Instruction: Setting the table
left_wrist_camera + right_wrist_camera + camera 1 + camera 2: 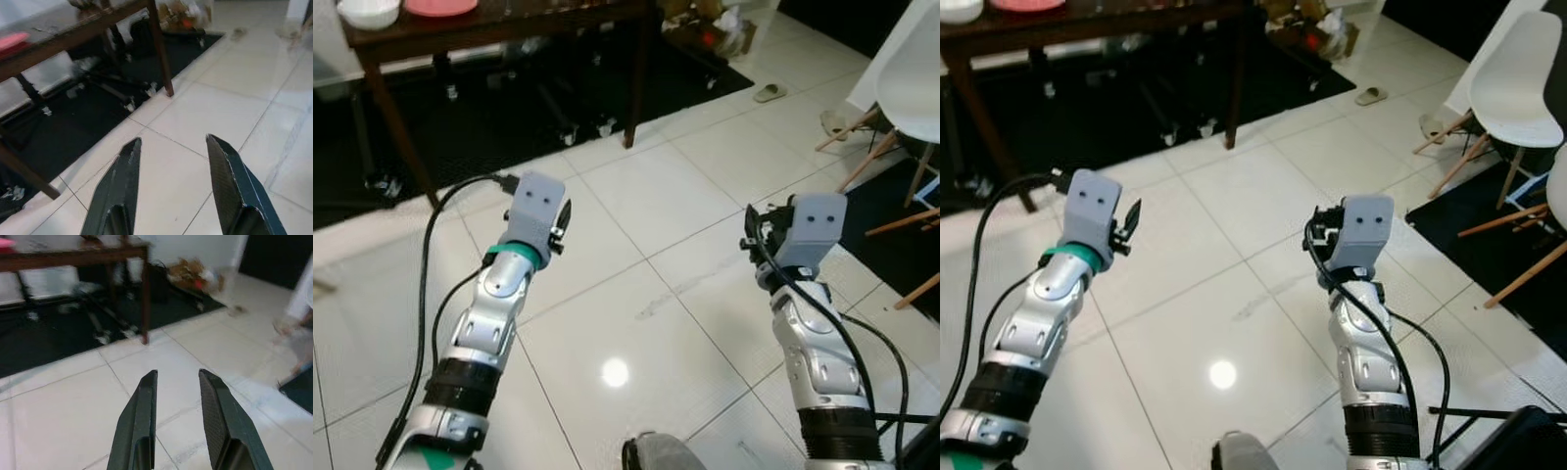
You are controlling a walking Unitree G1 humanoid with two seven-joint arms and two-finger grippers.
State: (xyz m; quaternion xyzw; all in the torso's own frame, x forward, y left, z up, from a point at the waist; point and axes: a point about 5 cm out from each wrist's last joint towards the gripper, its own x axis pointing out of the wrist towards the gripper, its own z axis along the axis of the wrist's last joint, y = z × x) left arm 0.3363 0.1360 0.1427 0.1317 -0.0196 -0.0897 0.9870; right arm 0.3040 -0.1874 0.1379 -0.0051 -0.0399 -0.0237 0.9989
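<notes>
Ahead, both arms reach out over white floor tiles (636, 225). Left gripper (171, 147) fingers parted, holding nothing; right gripper (177, 377) parted a little less, also empty. Far left, dark wooden table (509, 29) carries a white bowl (369, 12) and pink plate (440, 6). White chair (1518, 88) stands far right.

bowl (369, 12) cropped; plate (440, 6) cropped
</notes>
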